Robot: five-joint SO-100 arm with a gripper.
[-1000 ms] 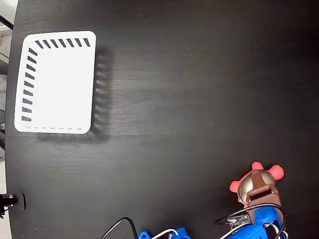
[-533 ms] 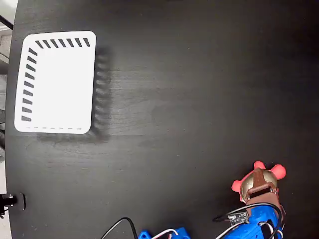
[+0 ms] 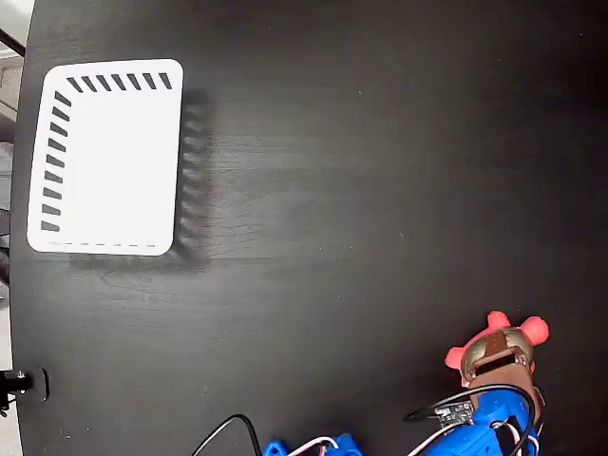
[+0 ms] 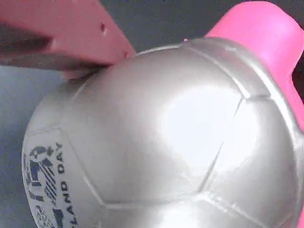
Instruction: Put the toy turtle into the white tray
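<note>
The toy turtle (image 3: 510,334) sits near the bottom right of the black table in the fixed view, its pink-red head and legs poking out around a gold shell. My gripper (image 3: 494,357), brown-fingered on a blue arm, lies across the shell and looks shut on it. In the wrist view the shiny shell (image 4: 166,133) fills the frame, with one finger (image 4: 71,33) pressed against its upper left; the other finger is hidden. The white tray (image 3: 114,161) stands empty at the far upper left, well apart from the turtle.
The black table (image 3: 361,190) spreads between tray and turtle. Blue arm parts and cables (image 3: 313,445) sit along the bottom edge. The table's left edge runs just beside the tray, with a small dark fitting (image 3: 24,384) at the lower left.
The gripper and the turtle have shifted together slightly to the right and a little down. The tray has not moved.
</note>
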